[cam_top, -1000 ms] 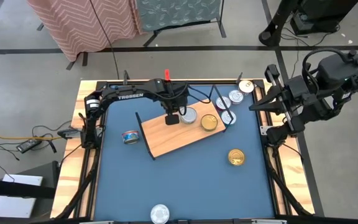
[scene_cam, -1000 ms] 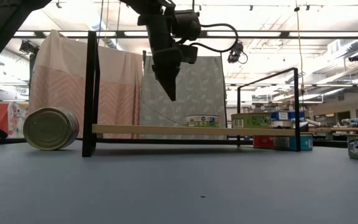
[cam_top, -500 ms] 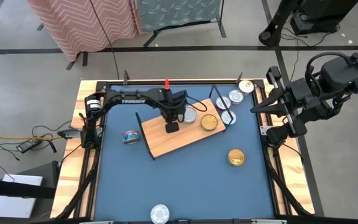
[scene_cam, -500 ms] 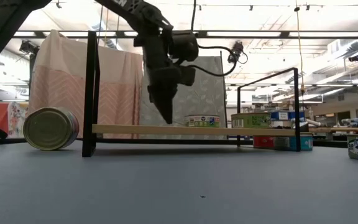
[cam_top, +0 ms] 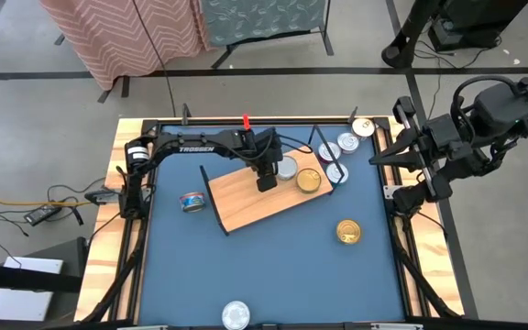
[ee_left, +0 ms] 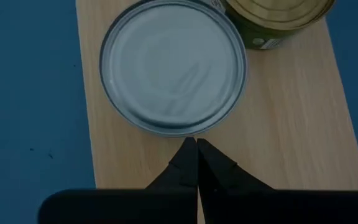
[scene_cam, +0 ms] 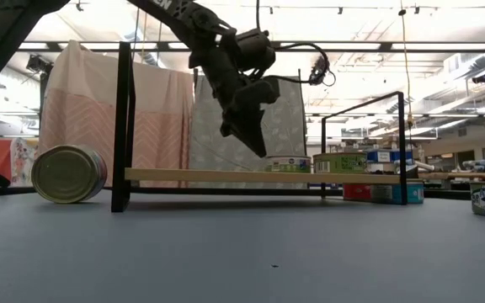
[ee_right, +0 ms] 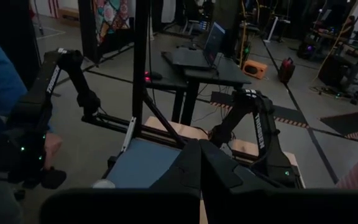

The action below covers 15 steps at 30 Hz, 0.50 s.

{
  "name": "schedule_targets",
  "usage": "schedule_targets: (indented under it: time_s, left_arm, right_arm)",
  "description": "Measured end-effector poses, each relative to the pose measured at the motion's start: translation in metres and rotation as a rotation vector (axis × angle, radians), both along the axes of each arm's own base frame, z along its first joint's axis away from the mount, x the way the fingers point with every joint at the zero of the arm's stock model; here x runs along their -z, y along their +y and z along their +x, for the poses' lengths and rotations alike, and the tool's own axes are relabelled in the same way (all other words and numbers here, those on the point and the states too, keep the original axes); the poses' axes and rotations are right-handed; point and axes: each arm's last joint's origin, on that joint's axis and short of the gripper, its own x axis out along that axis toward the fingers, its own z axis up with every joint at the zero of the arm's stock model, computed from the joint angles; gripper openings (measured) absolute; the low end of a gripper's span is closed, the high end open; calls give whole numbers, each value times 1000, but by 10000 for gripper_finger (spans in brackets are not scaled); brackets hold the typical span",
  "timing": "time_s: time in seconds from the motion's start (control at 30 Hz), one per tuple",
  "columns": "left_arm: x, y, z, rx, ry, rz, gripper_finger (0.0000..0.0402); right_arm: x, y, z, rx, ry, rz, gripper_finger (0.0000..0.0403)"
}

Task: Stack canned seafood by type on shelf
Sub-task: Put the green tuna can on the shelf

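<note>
The left arm reaches from the worktop's left edge across to the shelf (cam_top: 269, 194), bent at the elbow, with its wrist turned down. The left gripper (cam_top: 266, 182) hangs over the wooden board, tilted, with tips close above it. Its fingers (ee_left: 188, 163) are pressed together and pinch nothing. Just ahead of the fingertips stands the silver-lid can (ee_left: 173, 65) on the shelf — the tips are right at its rim, but I cannot tell if they touch. Beyond this can, on the far side from the fingers, a gold-lid can (ee_left: 278, 17) stands on the same board, touching or almost touching the silver one.

Other cans lie on the blue worktop (cam_top: 273, 266): a blue-label can (cam_top: 191, 202) on its side, near the shelf's left end, a gold can (cam_top: 348, 231) well apart from the shelf, a silver can (cam_top: 235, 314) at the near edge, and several silver cans (cam_top: 346, 143) beyond the shelf's right end.

The right arm is folded outside the worktop's right edge — the right gripper (ee_right: 199, 163) is lifted, far from all cans, its fingers pressed together and empty.
</note>
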Motion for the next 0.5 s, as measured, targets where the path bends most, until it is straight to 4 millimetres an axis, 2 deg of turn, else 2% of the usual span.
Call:
schedule_targets:
  time_s: [0.13, 0.5]
  left_arm:
    - [-1, 1, 2, -21, -26, -6, 0]
    - [12, -2, 11, -32, -37, -70, 0]
  right_arm:
    - [0, 0, 0, -1, -6, -3, 7]
    - [0, 1, 0, -19, -4, 4, 7]
